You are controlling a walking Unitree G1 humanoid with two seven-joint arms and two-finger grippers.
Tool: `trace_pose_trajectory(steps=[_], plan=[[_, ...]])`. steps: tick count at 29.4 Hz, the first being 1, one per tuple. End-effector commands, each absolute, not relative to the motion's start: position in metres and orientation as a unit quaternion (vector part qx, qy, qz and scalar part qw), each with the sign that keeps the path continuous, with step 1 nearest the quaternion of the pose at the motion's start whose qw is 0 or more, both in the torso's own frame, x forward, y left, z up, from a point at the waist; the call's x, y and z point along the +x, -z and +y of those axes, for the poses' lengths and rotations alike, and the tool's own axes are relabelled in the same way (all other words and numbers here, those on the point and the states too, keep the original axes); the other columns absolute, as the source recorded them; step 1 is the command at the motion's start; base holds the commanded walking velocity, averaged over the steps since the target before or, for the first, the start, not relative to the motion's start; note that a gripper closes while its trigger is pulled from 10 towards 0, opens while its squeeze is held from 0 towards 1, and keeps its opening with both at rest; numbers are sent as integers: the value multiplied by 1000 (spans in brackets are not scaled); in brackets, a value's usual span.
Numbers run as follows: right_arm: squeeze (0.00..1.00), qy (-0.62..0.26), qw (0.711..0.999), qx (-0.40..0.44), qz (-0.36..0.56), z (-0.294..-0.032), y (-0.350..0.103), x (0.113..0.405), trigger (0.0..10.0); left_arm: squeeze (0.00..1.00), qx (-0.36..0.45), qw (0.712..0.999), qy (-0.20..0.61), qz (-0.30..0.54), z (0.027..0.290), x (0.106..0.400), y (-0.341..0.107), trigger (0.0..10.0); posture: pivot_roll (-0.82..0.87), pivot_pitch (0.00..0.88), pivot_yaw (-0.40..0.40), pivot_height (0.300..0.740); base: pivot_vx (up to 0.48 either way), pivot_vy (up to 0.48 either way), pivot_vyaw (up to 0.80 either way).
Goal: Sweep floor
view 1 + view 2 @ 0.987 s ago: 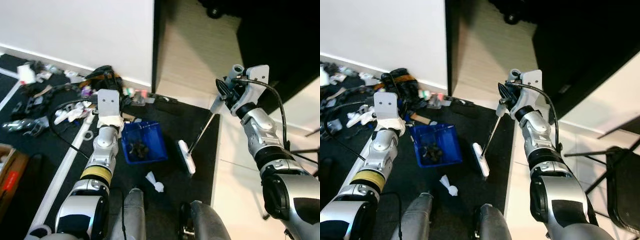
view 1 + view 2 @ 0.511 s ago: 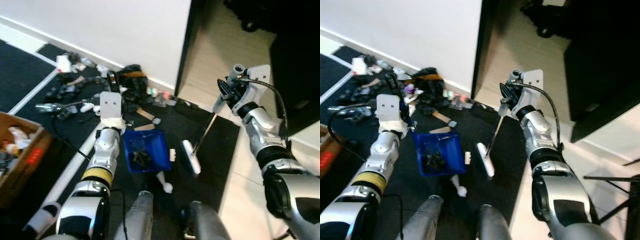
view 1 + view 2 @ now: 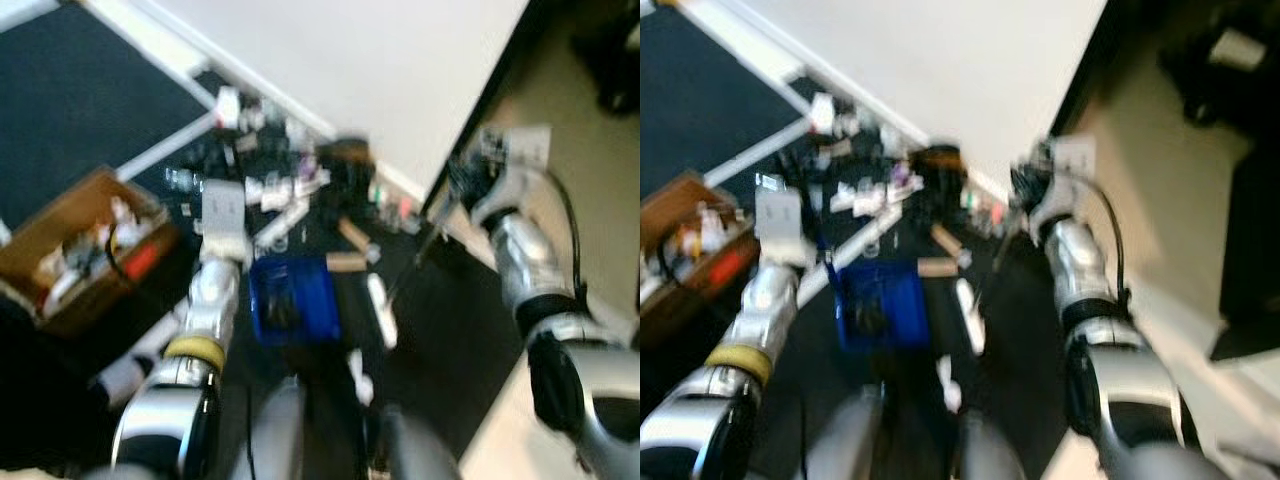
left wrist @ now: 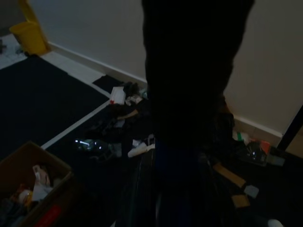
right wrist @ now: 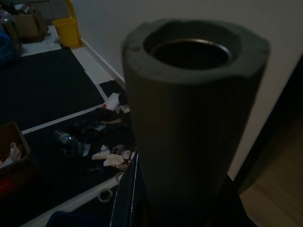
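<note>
The eye views are blurred. My left gripper (image 3: 226, 232) is shut on the dark upright handle (image 4: 189, 71) of a blue dustpan (image 3: 292, 298), which rests on the black mat in front of me with dark debris inside. My right gripper (image 3: 468, 185) is shut on the top of the broom's grey handle (image 5: 189, 118), out to the right near the wall corner. The thin broom shaft (image 3: 425, 245) slants down to the white brush head (image 3: 380, 310), which sits just right of the dustpan. A white paper scrap (image 3: 358, 365) lies below the brush head.
A cardboard box (image 3: 90, 240) of rubbish stands on the left. Cables, bottles and scraps (image 3: 290, 170) lie piled along the white wall (image 3: 380, 60). A yellow bin (image 4: 29, 35) stands far off. A dark doorway opens at the right behind my right arm.
The whole picture has swung and blurred, so the camera moved; the cardboard box has come into view on the left. Both grippers keep their holds, with dustpan and brush placed as before.
</note>
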State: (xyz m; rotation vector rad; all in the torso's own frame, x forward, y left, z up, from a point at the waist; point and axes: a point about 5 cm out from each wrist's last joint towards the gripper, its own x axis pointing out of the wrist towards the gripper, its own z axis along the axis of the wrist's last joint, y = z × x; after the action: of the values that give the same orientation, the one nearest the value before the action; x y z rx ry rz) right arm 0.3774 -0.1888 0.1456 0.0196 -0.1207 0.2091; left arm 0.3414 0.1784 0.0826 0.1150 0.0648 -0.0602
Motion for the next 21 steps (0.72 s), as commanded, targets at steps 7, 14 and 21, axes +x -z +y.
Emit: trace_pose_trajectory(steps=[7, 14, 21], plan=[[0, -83, 995, 12, -54, -199, -144, 376, 10000, 0, 57, 996, 55, 41, 165, 339, -76, 10000, 116, 115, -61, 740, 71, -369, 0], [0, -83, 995, 13, -58, -199, -143, 375, 10000, 0, 48, 997, 55, 36, 164, 340, -77, 10000, 112, 118, -61, 740, 71, -95, 0], [0, -86, 994, 10, -60, -199, -143, 374, 10000, 0, 52, 996, 67, 34, 161, 339, -77, 10000, 109, 115, -62, 740, 0, 0, 0]])
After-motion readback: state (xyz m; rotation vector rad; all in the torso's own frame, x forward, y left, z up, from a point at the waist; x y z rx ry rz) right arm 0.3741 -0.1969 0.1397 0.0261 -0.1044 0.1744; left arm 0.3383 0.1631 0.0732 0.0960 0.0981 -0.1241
